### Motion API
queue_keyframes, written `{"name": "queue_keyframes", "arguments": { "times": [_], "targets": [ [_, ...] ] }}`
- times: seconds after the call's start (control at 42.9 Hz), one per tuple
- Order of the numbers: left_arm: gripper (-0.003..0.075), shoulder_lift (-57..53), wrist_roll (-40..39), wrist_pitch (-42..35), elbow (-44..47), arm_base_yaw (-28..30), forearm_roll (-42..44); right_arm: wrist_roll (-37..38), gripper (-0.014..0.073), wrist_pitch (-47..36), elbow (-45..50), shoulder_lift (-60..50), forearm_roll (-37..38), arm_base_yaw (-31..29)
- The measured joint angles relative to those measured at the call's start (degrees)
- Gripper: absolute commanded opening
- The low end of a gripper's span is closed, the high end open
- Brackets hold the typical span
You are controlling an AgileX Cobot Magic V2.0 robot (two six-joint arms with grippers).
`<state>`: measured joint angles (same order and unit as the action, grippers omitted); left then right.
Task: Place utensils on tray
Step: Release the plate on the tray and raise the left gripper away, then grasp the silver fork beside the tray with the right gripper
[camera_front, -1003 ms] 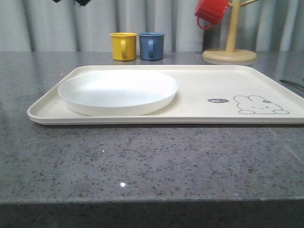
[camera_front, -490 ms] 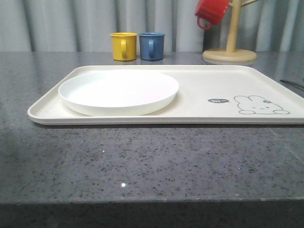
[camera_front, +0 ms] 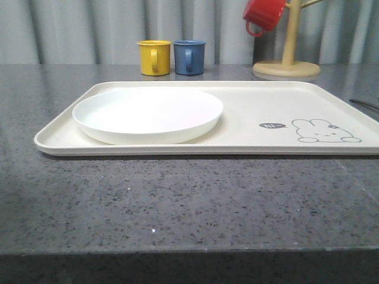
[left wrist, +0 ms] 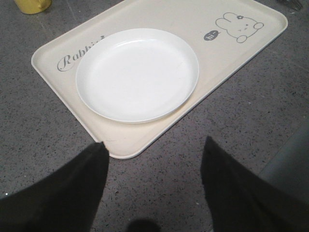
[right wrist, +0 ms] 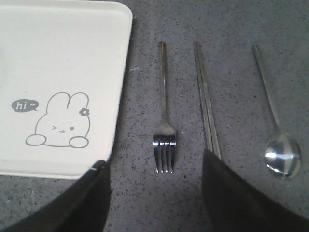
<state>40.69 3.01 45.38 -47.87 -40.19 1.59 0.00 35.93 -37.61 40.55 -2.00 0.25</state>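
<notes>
Fork (right wrist: pixel 164 126) on table beside tray (right wrist: pixel 58 58) | right end effector (right wrist: pixel 155 166) spread wide, empty | left end effector (left wrist: pixel 153 147) likewise

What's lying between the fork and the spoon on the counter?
The pair of chopsticks, seen in the right wrist view, lies between the fork and the spoon, touching neither.

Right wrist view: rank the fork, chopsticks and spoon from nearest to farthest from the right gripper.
1. fork, lined up between the right gripper fingers, beside the tray.
2. chopsticks, by one finger.
3. spoon, outermost.
</notes>
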Motion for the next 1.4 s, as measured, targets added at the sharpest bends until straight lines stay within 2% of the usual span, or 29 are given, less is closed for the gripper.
{"name": "queue_keyframes", "arguments": {
  "times": [0.163,0.467,0.583,0.817,1.143,1.19,1.306,1.4],
  "targets": [
    [0.0419,0.0,0.0,0.0,0.0,0.0,0.0,0.0,0.0447,2.18,-5.59,6.94,0.09,0.0],
    [0.0419,0.0,0.0,0.0,0.0,0.0,0.0,0.0,0.0447,13.63,-18.84,26.13,0.56,0.0],
    [0.0419,0.0,0.0,0.0,0.0,0.0,0.0,0.0,0.0431,14.36,-22.25,32.39,0.56,0.0],
    [0.0419,0.0,0.0,0.0,0.0,0.0,0.0,0.0,0.0311,15.42,-28.35,43.41,0.56,0.0],
    [0.0419,0.0,-0.09,0.0,0.0,0.0,0.0,0.0,0.0302,15.65,-32.1,53.36,1.17,0.0],
    [0.0419,0.0,-0.09,0.0,0.0,0.0,0.0,0.0,0.0269,15.83,-32.37,53.49,1.21,0.0],
    [0.0419,0.0,-0.09,0.0,0.0,0.0,0.0,0.0,0.0091,16.08,-32.49,53.64,2.0,0.0],
    [0.0419,0.0,-0.09,0.0,0.0,0.0,0.0,0.0,-0.0008,16.09,-32.49,53.74,2.3,-0.13]
  ]
}}
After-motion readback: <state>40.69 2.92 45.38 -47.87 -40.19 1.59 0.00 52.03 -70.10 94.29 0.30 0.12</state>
